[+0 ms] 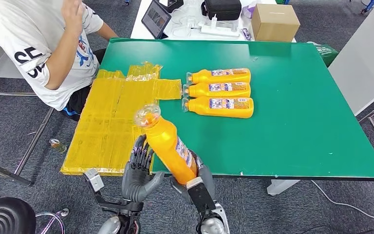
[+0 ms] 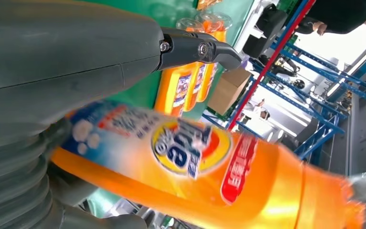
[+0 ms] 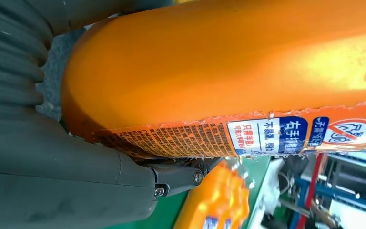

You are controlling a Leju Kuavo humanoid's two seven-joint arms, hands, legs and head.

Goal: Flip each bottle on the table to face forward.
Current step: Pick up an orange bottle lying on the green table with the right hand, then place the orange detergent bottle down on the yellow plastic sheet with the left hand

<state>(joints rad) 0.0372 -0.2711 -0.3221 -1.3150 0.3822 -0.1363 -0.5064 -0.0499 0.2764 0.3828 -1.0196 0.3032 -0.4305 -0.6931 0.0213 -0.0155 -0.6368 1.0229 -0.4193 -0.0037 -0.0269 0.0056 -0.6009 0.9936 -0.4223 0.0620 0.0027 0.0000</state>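
three bottles (image 1: 219,91) lie in a row on the table (image 1: 297,126), seemingly done; the fourth bottle (image 1: 168,146) is aloft, gripped by the right hand (image 1: 199,179), the left hand (image 1: 139,168) spread beside it.

We see four orange bottles with clear caps. Three lie flat on the green table, mid-table, side by side and touching, caps pointing left: far bottle (image 1: 220,75), middle bottle (image 1: 218,89), near bottle (image 1: 219,107). All three show blue-and-white labels facing up. The fourth bottle (image 1: 168,148) is off the table surface at the near edge, tilted, cap up and leaning far-left, base down toward us. Its colourful front label (image 2: 190,148) shows in the left wrist view; its fine-print back label (image 3: 248,136) shows in the right wrist view.
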